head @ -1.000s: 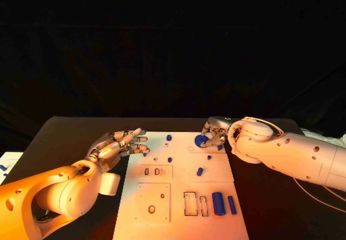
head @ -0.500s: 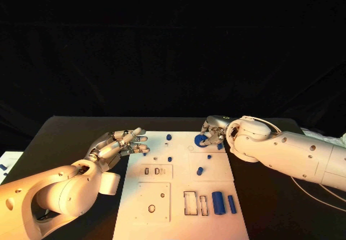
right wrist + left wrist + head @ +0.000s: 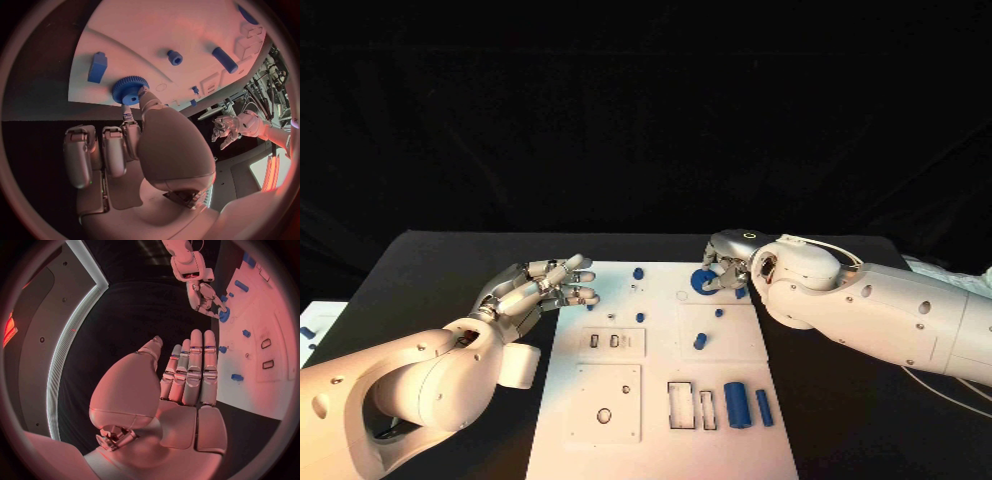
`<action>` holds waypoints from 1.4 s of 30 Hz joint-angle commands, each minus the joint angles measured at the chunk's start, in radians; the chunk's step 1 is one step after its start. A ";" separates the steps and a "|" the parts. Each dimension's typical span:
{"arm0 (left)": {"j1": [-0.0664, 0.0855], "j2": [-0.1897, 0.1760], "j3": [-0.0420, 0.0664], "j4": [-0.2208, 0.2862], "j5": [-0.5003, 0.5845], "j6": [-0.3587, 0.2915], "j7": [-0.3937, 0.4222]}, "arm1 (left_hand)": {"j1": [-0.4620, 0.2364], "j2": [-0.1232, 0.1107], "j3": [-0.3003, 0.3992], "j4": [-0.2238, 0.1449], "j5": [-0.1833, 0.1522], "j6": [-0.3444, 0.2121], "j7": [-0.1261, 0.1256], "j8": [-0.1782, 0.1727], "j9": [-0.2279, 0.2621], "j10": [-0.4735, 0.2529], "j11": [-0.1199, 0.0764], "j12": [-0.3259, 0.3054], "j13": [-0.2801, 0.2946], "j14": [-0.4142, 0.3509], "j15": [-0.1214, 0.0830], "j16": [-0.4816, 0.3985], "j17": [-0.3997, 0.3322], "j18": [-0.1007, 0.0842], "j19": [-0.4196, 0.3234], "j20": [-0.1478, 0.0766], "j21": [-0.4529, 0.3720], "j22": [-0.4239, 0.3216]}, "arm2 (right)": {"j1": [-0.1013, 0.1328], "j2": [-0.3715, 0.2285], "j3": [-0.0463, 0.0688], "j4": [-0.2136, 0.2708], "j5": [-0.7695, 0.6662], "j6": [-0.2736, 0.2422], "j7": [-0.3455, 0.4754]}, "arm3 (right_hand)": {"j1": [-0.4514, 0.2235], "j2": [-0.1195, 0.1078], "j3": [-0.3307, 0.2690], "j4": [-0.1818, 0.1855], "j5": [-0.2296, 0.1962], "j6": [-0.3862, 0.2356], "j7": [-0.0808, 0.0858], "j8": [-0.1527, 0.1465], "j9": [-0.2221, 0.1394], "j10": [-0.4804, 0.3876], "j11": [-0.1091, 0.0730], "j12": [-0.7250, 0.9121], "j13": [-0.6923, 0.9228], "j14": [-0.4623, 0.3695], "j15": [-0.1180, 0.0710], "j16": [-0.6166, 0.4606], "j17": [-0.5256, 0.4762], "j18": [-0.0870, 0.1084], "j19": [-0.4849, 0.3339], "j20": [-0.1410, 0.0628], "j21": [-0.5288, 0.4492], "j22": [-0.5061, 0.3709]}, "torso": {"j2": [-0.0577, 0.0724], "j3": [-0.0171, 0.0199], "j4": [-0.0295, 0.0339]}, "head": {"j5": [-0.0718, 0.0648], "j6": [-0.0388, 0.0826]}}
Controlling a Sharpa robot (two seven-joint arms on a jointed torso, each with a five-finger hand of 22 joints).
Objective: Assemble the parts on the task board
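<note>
Evidently the right hand (image 3: 720,273) pinched a blue gear (image 3: 130,90) at the task board's (image 3: 661,440) far edge, not yet lifted; seating it called for alignment. The left hand (image 3: 538,290) hovered empty, fingers loosely extended.

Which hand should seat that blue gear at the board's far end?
Right. The right hand already touches the blue gear on the task board; the left hand hovers open at the board's left edge.

Black table (image 3: 444,270) spread under everything, black backdrop (image 3: 646,120) hung behind it at 12 o'clock, pale tray (image 3: 312,325) with small blue bits seen at the 9 o'clock edge, white cable (image 3: 935,385) trailed at 4 o'clock.
</note>
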 commanded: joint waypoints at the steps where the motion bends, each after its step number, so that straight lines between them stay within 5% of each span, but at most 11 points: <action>1: 0.001 0.001 0.001 0.001 -0.001 0.024 0.003 | 0.011 0.002 -0.001 -0.007 -0.003 -0.002 0.007 -0.004 -0.001 -0.003 0.002 -0.004 0.001 0.000 0.005 -0.007 0.002 0.010 0.007 0.002 0.003 -0.001 | -0.009 -0.002 -0.006 0.009 -0.078 -0.006 -0.014 | 0.024 0.025 0.006 -0.003 0.012 0.021 -0.015 0.000 0.017 0.005 -0.006 0.001 0.073 0.075 -0.008 0.004 0.126 -0.015 0.061 -0.008 0.006 0.205 | 0.000 0.0001 0.0012 | -0.001 -0.001; 11: 0.001 0.004 0.001 0.000 -0.001 0.031 0.001 | 0.013 0.003 0.000 -0.009 -0.003 -0.001 0.007 -0.006 0.000 -0.002 0.003 -0.006 0.001 -0.001 0.005 -0.009 0.005 0.010 0.007 0.002 0.002 -0.002 | -0.009 -0.005 -0.006 0.065 -0.025 -0.065 -0.003 | -0.018 0.021 0.025 0.013 0.100 0.014 -0.014 -0.009 0.020 0.002 -0.005 -0.010 0.072 0.074 -0.007 0.003 0.124 -0.018 0.068 -0.009 0.010 0.215 | 0.000 -0.0013 0.0029 | 0.002 -0.001; 18: 0.001 0.006 0.001 0.000 -0.001 0.034 0.001 | 0.015 0.004 0.000 -0.011 -0.002 -0.001 0.007 -0.007 0.000 -0.002 0.003 -0.007 0.001 -0.001 0.005 -0.010 0.006 0.010 0.006 0.002 0.002 -0.002 | 0.007 0.021 -0.006 0.103 -0.024 -0.128 -0.028 | -0.017 0.015 0.057 0.004 0.204 0.010 -0.013 -0.014 0.024 -0.008 -0.005 -0.035 0.060 0.074 -0.008 0.003 0.126 -0.019 0.073 -0.010 0.013 0.222 | 0.000 -0.0015 0.0029 | 0.004 0.000; 22: 0.001 0.009 0.001 0.000 -0.001 0.035 0.001 | 0.015 0.004 0.000 -0.011 -0.002 -0.001 0.007 -0.007 0.000 -0.002 0.003 -0.007 0.001 -0.001 0.005 -0.010 0.006 0.010 0.006 0.002 0.002 -0.002 | 0.011 0.049 -0.006 0.114 -0.033 -0.134 -0.036 | -0.014 0.015 0.065 0.000 0.212 0.011 -0.014 -0.014 0.025 -0.008 -0.006 -0.036 0.059 0.075 -0.008 0.003 0.128 -0.020 0.075 -0.010 0.014 0.225 | 0.000 -0.0017 0.0062 | 0.006 -0.002; 26: 0.001 0.010 0.001 -0.001 -0.001 0.036 0.000 | 0.016 0.004 0.001 -0.011 -0.002 -0.001 0.007 -0.007 0.000 -0.002 0.003 -0.007 0.001 -0.001 0.005 -0.010 0.006 0.010 0.006 0.002 0.002 -0.002 | 0.013 0.089 -0.007 0.110 -0.038 -0.132 -0.038 | -0.014 0.015 0.067 -0.001 0.214 0.010 -0.014 -0.014 0.025 -0.008 -0.006 -0.037 0.059 0.075 -0.008 0.004 0.131 -0.021 0.077 -0.010 0.015 0.227 | 0.001 -0.0012 0.0029 | 0.010 -0.002; 42: 0.001 0.017 0.001 -0.006 -0.001 0.039 -0.001 | 0.017 0.005 0.001 -0.012 -0.002 -0.001 0.007 -0.007 0.000 -0.002 0.003 -0.008 0.002 -0.001 0.005 -0.011 0.007 0.010 0.006 0.002 0.002 -0.002 | -0.004 0.223 -0.032 0.025 -0.043 -0.092 -0.027 | -0.020 0.012 0.072 -0.001 0.207 0.006 -0.011 -0.017 0.026 -0.008 -0.003 -0.037 0.060 0.075 -0.007 0.005 0.133 -0.021 0.078 -0.009 0.016 0.229 | 0.000 -0.0003 0.0016 | 0.016 -0.008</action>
